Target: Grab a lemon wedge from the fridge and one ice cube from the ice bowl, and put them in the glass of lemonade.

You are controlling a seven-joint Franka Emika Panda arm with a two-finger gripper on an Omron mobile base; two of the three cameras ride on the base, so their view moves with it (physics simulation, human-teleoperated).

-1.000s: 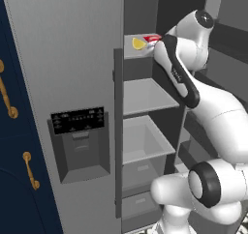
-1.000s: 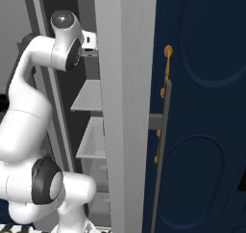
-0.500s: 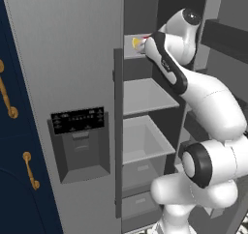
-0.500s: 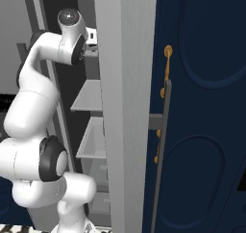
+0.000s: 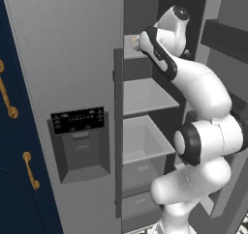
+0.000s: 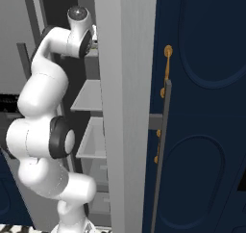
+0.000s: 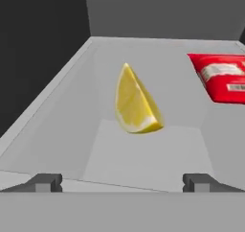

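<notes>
Pincer (image 7: 122,182) gapes before lemon wedge (image 7: 135,103); red packet (image 7: 221,76) lies beside.

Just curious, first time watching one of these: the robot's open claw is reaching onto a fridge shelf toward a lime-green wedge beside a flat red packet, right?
Not quite: the lemon wedge is bright yellow, as the hand view shows. The rest holds: the open gripper faces it on the fridge shelf, red packet beside.

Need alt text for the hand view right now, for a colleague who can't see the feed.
A yellow lemon wedge sits on a grey fridge shelf, centred ahead of the open end effector, whose two dark fingertips rise at the bottom, not touching it. A flat red packet lies on the same shelf at the upper right of the picture.
</notes>
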